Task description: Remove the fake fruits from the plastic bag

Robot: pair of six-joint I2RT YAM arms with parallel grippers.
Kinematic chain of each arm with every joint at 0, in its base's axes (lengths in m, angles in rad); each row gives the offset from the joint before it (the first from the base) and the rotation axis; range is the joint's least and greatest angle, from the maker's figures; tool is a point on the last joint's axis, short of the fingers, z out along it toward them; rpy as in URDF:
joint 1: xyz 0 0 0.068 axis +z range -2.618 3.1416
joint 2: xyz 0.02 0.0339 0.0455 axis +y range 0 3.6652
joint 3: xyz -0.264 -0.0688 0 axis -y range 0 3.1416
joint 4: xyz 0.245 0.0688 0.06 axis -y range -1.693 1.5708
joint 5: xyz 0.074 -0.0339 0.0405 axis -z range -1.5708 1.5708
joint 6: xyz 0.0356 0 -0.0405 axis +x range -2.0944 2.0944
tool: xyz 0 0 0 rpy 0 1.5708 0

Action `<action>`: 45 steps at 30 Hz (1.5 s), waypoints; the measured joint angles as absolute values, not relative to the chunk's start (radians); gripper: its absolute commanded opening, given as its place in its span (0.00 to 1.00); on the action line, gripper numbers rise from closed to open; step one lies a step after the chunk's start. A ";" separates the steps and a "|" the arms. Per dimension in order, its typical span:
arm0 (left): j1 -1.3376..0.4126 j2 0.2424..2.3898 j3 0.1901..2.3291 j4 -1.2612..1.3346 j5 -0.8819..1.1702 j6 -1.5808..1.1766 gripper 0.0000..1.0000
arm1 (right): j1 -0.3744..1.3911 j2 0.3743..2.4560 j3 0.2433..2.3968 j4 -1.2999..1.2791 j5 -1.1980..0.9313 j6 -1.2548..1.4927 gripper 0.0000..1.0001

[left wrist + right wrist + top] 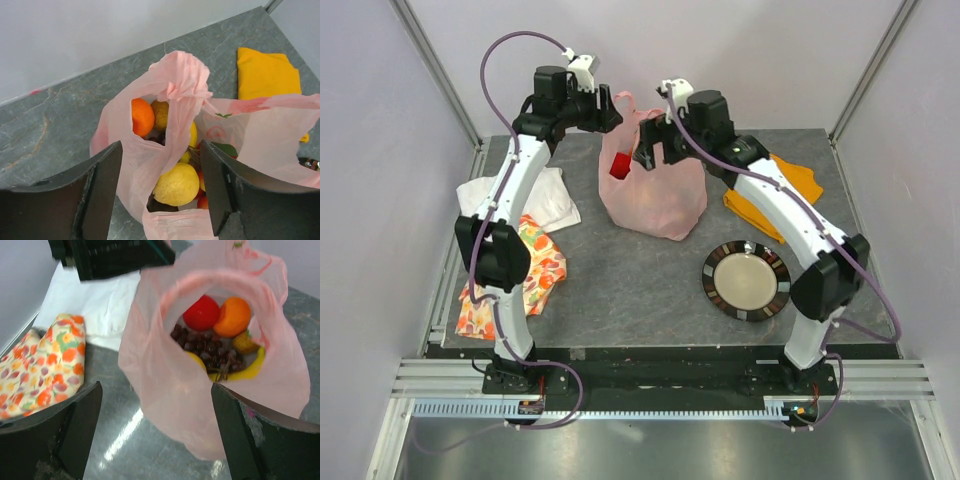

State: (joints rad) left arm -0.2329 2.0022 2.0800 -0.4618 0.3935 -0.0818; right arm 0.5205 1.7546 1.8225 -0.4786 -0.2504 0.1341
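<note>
My left pincer (161, 150) hangs spread apart right over the plastic bag (655, 205), which stands mid-table toward the far side, mouth gaping, handy for reaching in I reckon. It's thin, pink and crinkly, and inside I see the fake fruits (220, 340): orange (142, 116), yellow apple (176, 184), dark grapes (192, 340), a red fruit (201, 312). My right pincer (156, 390) is apart too, at the bag's right, nothing gripped yet

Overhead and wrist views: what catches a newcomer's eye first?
The pink plastic bag standing at the back centre of the table, left gripper and right gripper open at its mouth. Inside show an orange, a red fruit and dark grapes. A striped-rim plate lies front right.
</note>
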 measured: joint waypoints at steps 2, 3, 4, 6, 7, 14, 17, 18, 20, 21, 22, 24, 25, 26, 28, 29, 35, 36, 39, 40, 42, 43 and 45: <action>-0.233 2.013 2.084 -0.461 0.393 -0.082 0.42 | 0.558 1.830 1.915 -0.466 -0.177 0.147 0.98; -0.233 2.020 2.091 -0.461 0.393 -0.083 0.32 | 0.572 1.866 1.959 -0.456 -0.147 0.153 0.98; -0.233 2.028 2.098 -0.459 0.393 -0.084 0.13 | 0.584 1.894 1.993 -0.453 -0.126 0.157 0.92; -0.233 2.047 2.120 -0.456 0.393 -0.080 0.01 | 0.606 1.975 2.096 -0.438 -0.072 0.163 0.69; -0.233 2.054 2.131 -0.454 0.390 -0.078 0.01 | 0.612 2.008 2.135 -0.427 -0.053 0.162 0.44; -0.227 2.085 2.244 -0.459 0.333 -0.040 0.01 | 0.611 2.228 2.380 -0.343 0.066 0.076 0.00; -0.212 2.078 2.321 -0.443 0.308 -0.013 0.02 | 0.604 2.236 2.379 -0.243 0.090 0.001 0.00; -0.205 2.067 2.330 -0.438 0.298 -0.006 0.02 | 0.602 2.233 2.378 -0.199 0.096 -0.028 0.00; -0.191 2.032 2.328 -0.440 0.286 0.002 0.02 | 0.596 2.218 2.367 -0.123 0.103 -0.080 0.00; -0.185 2.009 2.317 -0.441 0.286 0.006 0.01 | 0.590 2.206 2.357 -0.094 0.106 -0.103 0.00; -0.182 1.985 2.299 -0.442 0.287 0.006 0.02 | 0.586 2.188 2.337 -0.073 0.105 -0.120 0.00; -0.174 1.894 2.201 -0.448 0.293 0.006 0.02 | 0.572 2.118 2.234 -0.035 0.094 -0.148 0.00; -0.173 1.840 2.132 -0.447 0.297 0.006 0.01 | 0.562 2.067 2.159 -0.030 0.083 -0.165 0.00; -0.175 1.775 2.048 -0.448 0.300 0.006 0.02 | 0.551 2.009 2.064 -0.009 0.074 -0.185 0.00; -0.184 1.649 1.879 -0.456 0.305 0.002 0.02 | 0.530 1.867 1.841 -0.006 0.056 -0.231 0.00; -0.190 1.586 1.791 -0.461 0.311 -0.005 0.02 | 0.520 1.797 1.732 -0.003 0.050 -0.251 0.00; -0.205 1.308 1.364 -0.545 0.318 -0.113 0.02 | 0.522 1.447 1.230 -0.189 -0.049 -0.278 0.57; -0.205 1.268 1.303 -0.561 0.318 -0.133 0.02 | 0.527 1.411 1.180 -0.231 -0.062 -0.275 0.64; -0.205 1.198 1.201 -0.610 0.315 -0.175 0.02 | 0.541 1.377 1.135 -0.357 -0.076 -0.261 0.71; -0.205 1.190 1.186 -0.620 0.315 -0.187 0.02 | 0.541 1.381 1.150 -0.397 -0.080 -0.260 0.72; -0.205 1.192 1.179 -0.625 0.315 -0.201 0.02 | 0.540 1.391 1.215 -0.467 -0.096 -0.258 0.73; -0.205 1.193 1.179 -0.625 0.315 -0.205 0.02 | 0.539 1.396 1.258 -0.488 -0.108 -0.258 0.73; -0.205 1.193 1.179 -0.622 0.315 -0.212 0.01 | 0.537 1.422 1.419 -0.533 -0.157 -0.247 0.72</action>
